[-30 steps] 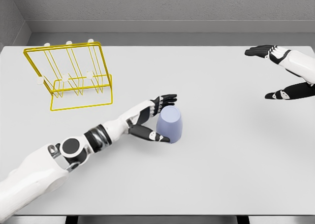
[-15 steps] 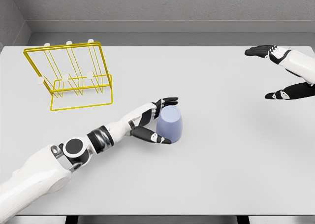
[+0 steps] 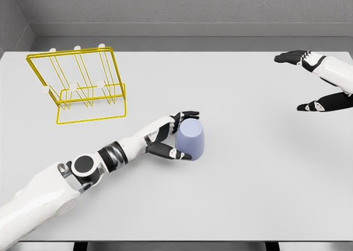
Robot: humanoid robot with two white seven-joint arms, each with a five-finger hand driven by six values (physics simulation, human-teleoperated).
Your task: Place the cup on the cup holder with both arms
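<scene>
A pale lavender cup [image 3: 191,138] stands upside down near the middle of the white table [image 3: 248,196]. My left hand [image 3: 180,134] wraps around the cup's left side, fingers behind it and thumb in front, both touching it. The yellow wire cup holder [image 3: 77,85] with white-tipped pegs stands at the far left of the table, well apart from the cup. My right hand [image 3: 309,80] hovers spread at the far right edge, far from the cup and holding nothing.
The table's back edge is a little way from a grey wall [image 3: 176,8]. My left forearm [image 3: 116,151] lies low across the table from the lower left toward the cup.
The left hand has closed slightly tighter on the cup and the elbow has sunk a little. The cup, holder and right hand have not moved.
</scene>
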